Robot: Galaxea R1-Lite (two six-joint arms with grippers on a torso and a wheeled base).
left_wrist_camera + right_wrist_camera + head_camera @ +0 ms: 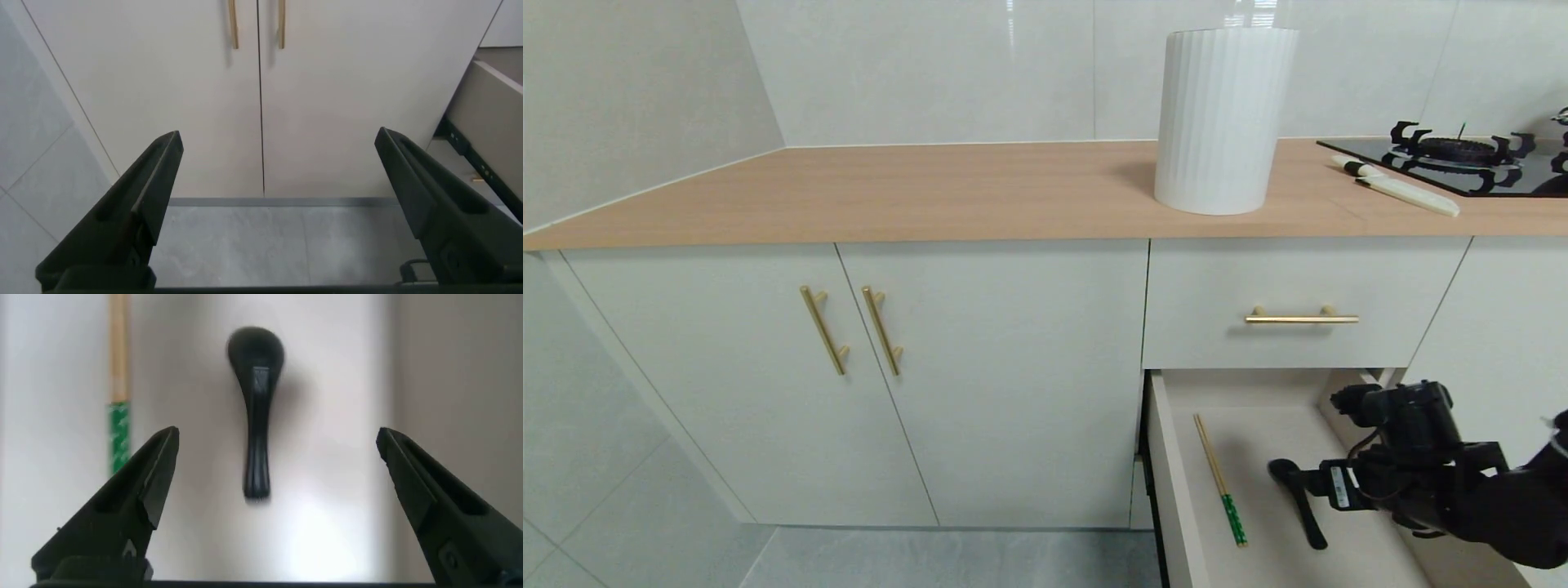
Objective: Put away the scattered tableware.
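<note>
An open drawer (1170, 482) under the counter holds a pair of chopsticks (1219, 482) with green ends and a black spoon (1304, 510), both lying flat on its bottom. My right gripper (1335, 445) hovers open over the drawer. In the right wrist view the spoon (257, 416) lies loose between the spread fingers of that gripper (278, 445), apart from both, with the chopsticks (119, 392) beside it. A white knife (1401, 189) with a dark band lies on the counter by the stove. My left gripper (278, 143) hangs open and holds nothing, low in front of the cupboard doors (261, 82).
A tall white ribbed container (1221, 122) stands on the wooden counter (931, 192). A black gas stove (1462, 155) is at the far right. A shut drawer with a gold handle (1301, 318) sits above the open one. The open drawer's side (490, 106) juts out near the left arm.
</note>
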